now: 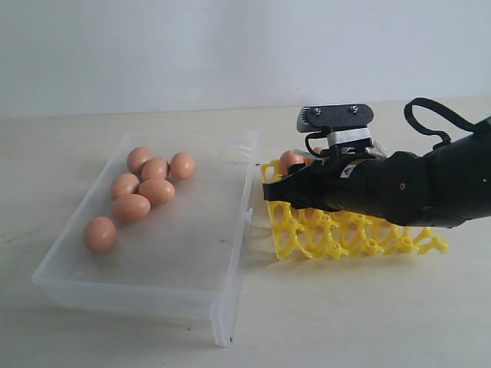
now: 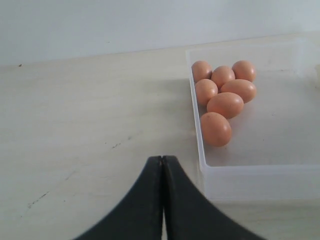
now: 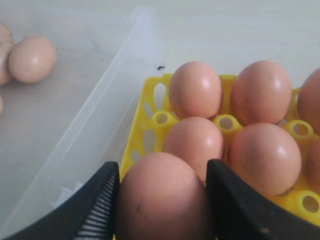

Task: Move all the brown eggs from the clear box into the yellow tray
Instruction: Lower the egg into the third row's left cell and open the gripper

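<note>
Gripping egg [image 3: 160, 210], right end effector [image 3: 161, 175] over yellow tray [image 3: 136, 142] edge; left end effector [image 2: 162, 161] clenched.

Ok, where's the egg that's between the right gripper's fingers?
The brown egg is held in the right gripper at the yellow tray's edge nearest the clear box, right of the box in the exterior view, next to eggs already in cups.

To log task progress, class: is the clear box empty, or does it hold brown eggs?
Not empty: seven brown eggs lie inside the clear box, grouped toward one end.
</note>
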{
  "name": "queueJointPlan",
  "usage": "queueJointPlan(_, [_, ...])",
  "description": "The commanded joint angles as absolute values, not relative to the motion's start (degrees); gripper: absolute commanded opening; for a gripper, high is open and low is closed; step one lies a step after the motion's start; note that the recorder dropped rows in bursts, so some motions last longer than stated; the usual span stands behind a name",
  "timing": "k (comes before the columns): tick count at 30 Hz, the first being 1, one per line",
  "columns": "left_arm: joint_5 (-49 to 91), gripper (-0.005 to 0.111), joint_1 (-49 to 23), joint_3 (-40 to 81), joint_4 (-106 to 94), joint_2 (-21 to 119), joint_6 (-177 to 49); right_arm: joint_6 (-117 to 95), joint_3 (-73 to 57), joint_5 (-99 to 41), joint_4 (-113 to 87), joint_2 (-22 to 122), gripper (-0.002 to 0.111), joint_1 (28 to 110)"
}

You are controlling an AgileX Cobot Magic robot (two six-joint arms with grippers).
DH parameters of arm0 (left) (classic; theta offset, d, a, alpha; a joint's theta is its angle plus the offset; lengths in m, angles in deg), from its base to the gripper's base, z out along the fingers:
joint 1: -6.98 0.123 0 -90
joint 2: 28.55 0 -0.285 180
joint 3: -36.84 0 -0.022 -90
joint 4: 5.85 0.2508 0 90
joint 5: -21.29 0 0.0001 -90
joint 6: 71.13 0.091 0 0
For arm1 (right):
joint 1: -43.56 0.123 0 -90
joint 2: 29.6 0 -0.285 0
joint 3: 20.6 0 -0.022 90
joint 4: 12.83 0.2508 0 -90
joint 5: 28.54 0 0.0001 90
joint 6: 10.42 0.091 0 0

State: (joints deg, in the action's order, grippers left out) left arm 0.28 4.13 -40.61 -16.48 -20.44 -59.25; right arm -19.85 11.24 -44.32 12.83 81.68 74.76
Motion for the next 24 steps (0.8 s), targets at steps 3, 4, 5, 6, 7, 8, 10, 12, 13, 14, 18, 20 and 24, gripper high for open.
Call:
queueJointPlan(3, [0.83, 0.0, 4.19, -40.38, -16.53, -20.76, -59.35, -17.73, 9.51, -44.85, 11.69, 83.97, 0.0, 74.4])
queueJointPlan(4, [0.83, 0.0, 4.19, -40.38, -16.53, -20.76, -59.35, -17.73, 9.51, -44.85, 11.69, 84.25, 0.0, 74.4])
queueJointPlan(5, [0.83, 0.0, 4.19, -40.38, -16.53, -20.76, -59.35, -17.73, 9.51, -44.85, 11.69, 84.34, 0.0, 74.4])
queueJointPlan(6, [0.83, 0.0, 4.19, -40.38, -16.53, -20.76, -59.35, -17.73, 9.51, -44.96, 11.69, 84.46, 0.0, 74.4])
queueJointPlan(7, [0.83, 0.0, 4.19, -40.38, -16.53, -20.76, -59.35, -17.73, 9.51, -45.1, 11.69, 84.46, 0.0, 74.4])
queueJointPlan(8, [0.83, 0.0, 4.19, -40.38, -16.53, -20.76, -59.35, -17.73, 9.51, -45.21, 11.69, 84.61, 0.0, 74.4])
queueJointPlan(10, [0.83, 0.0, 4.19, -40.38, -16.53, -20.76, -59.35, -17.85, 9.51, -45.37, 11.69, 84.76, 0.0, 74.4])
queueJointPlan(12, [0.83, 0.0, 4.19, -40.38, -16.53, -20.76, -59.35, -17.85, 9.51, -45.37, 11.69, 84.91, 0.0, 74.4])
queueJointPlan(13, [0.83, 0.0, 4.19, -40.38, -16.53, -20.76, -59.35, -17.85, 9.51, -45.48, 11.69, 85.04, 0.0, 74.4])
queueJointPlan(14, [0.83, 0.0, 4.19, -40.38, -16.53, -20.76, -59.35, -17.85, 9.51, -45.77, 11.69, 85.04, 0.0, 74.4])
queueJointPlan(18, [0.83, 0.0, 4.19, -40.38, -16.53, -20.76, -59.35, -17.85, 9.51, -46.49, 11.69, 85.04, 0.0, 74.4])
queueJointPlan(20, [0.83, 0.0, 4.19, -40.38, -16.53, -20.76, -59.35, -17.85, 9.51, -46.68, 11.69, 85.04, 0.0, 74.4])
queueJointPlan(24, [0.83, 0.0, 4.19, -40.38, -16.53, -20.76, -59.35, -17.85, 9.51, -48.02, 11.69, 85.04, 0.0, 74.4])
